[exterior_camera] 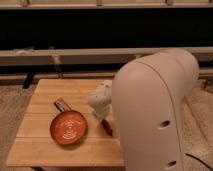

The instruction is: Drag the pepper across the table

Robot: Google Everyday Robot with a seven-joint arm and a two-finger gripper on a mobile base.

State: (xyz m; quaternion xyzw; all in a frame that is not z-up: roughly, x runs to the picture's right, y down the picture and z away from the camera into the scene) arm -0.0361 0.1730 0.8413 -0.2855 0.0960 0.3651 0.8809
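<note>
The pepper (106, 126) is a slim dark red piece held in my gripper just over the light wooden table (45, 150), just right of the round orange-red pan (69, 128). My gripper (101, 106) is the whitish end of the arm. It points down right above the pepper's upper end, and it is shut on it. My large white arm housing (150, 115) fills the right side of the view and hides the table's right part.
The pan's short dark handle (60, 104) points to the upper left. A dark wall and a long pale rail (60, 56) run behind the table. Speckled floor (10, 105) lies to the left.
</note>
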